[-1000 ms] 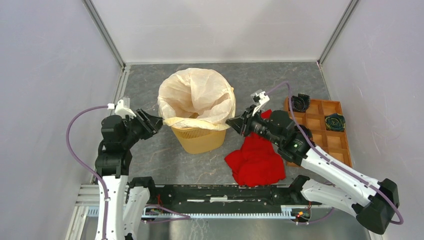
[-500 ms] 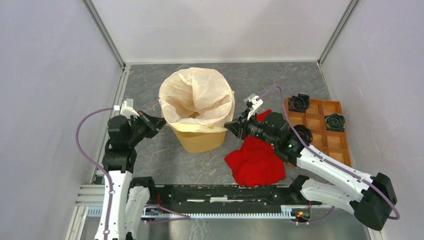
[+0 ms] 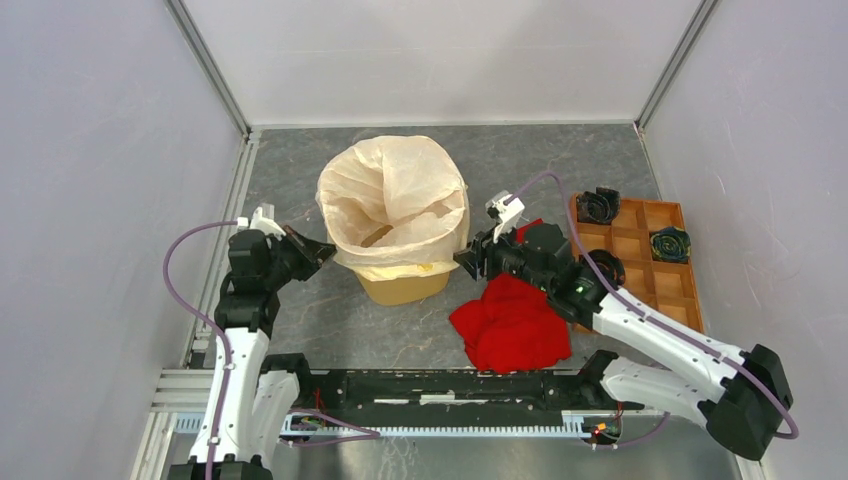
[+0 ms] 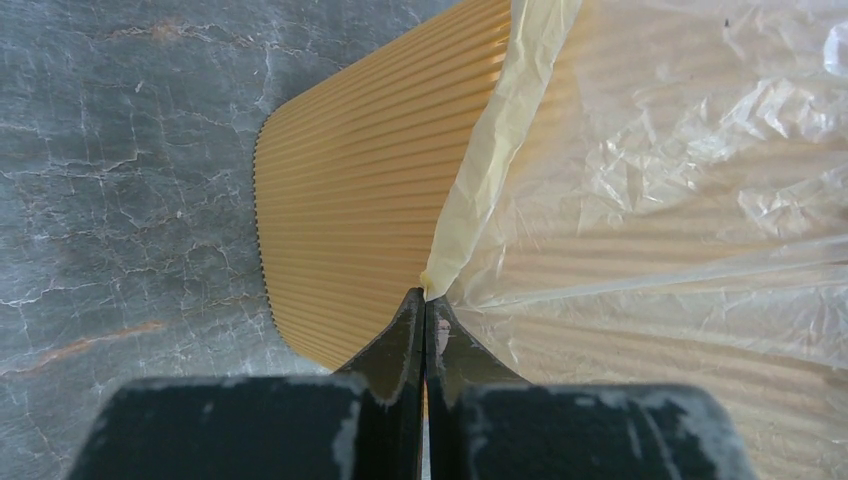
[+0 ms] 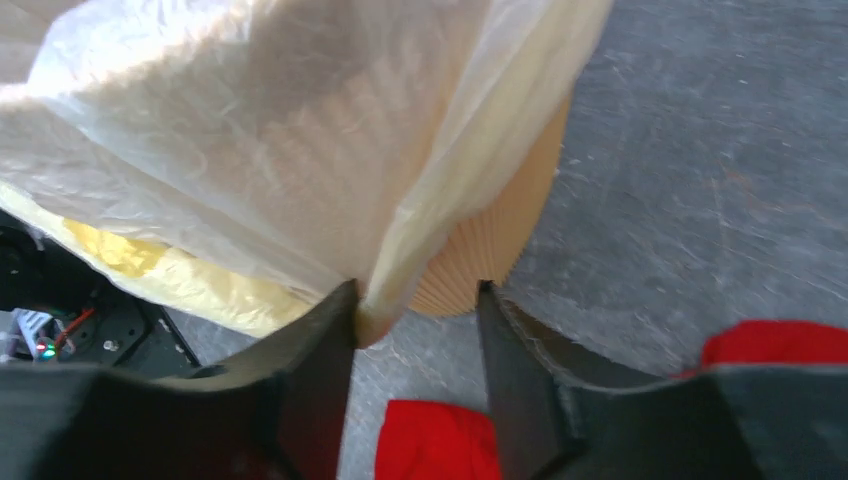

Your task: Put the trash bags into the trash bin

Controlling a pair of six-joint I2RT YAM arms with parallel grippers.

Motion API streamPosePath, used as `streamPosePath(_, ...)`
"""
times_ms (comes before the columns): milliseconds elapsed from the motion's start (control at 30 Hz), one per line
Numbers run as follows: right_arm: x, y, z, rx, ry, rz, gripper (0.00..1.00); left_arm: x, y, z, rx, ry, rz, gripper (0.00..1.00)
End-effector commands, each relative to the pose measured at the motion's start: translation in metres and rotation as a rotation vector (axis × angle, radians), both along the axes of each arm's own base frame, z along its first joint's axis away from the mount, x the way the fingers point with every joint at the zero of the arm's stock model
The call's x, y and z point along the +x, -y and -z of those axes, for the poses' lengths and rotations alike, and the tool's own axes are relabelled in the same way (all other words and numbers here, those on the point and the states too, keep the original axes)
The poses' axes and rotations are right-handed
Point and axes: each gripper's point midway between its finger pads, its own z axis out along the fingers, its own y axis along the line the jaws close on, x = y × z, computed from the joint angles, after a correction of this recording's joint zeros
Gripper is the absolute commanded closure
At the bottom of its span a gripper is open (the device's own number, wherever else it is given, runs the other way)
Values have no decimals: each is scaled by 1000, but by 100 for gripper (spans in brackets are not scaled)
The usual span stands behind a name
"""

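Note:
The trash bag, a cream-white wrinkled film, lines the yellow-orange trash bin and hangs over its rim. My left gripper is at the bin's left side. In the left wrist view its jaws are shut, pinching the folded edge of the bag at their tips, against the ribbed bin wall. My right gripper is at the bin's right side. There its jaws stand open, and the bag's hanging edge brushes the left finger in front of the bin.
A red cloth heap lies on the table under my right arm and also shows below the right fingers. A brown wooden compartment tray at the right holds three dark objects.
My left gripper moved in to the bin and shut on the bag's edge. My right gripper opened and let go of the bag's edge on the right. The bag hangs lower over the front.

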Motion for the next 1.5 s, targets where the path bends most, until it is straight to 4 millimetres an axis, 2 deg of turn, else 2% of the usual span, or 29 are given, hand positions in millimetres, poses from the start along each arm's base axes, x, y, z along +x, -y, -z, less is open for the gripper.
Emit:
streamPosePath(0,0,29,-31,-110,96,44,42,4,-3,-1,61,32,27,98)
streamPosePath(133,-4,48,-64,-100,157,90,27,6,-5,11,82,-5,28,98)
streamPosePath(200,-2,50,-78,-59,158,86,26,8,-8,14,98,-15,22,98)
streamPosePath(333,26,51,-97,78,110,29,26,14,-12,13,119,-24,11,98)
streamPosePath(467,47,45,-126,271,112,-58,21,19,-10,9,112,-25,23,98)
streamPosePath(567,66,41,-133,391,59,-119,21,22,-6,8,97,-17,43,98)
streamPosePath(633,70,34,-137,470,8,-179,21,23,-4,8,89,-14,57,98)
streamPosePath(767,74,27,-137,585,-43,-239,23,26,-1,9,81,-14,78,98)
streamPosePath(867,80,23,-130,621,-85,-253,35,27,0,10,73,-15,79,98)
streamPosePath(1000,86,19,-127,655,-105,-270,40,28,1,6,66,-3,80,98)
streamPosePath(1033,87,19,-126,659,-110,-270,45,28,1,6,67,0,77,98)
streamPosePath(1100,91,16,-120,664,-133,-270,61,28,1,4,68,3,78,98)
streamPosePath(1167,90,11,-115,670,-152,-289,67,28,1,3,67,6,80,98)
streamPosePath(1400,92,8,-94,667,-181,-260,67,30,3,5,55,6,87,98)
streamPosePath(1467,94,6,-88,665,-194,-256,78,32,3,5,49,6,87,98)
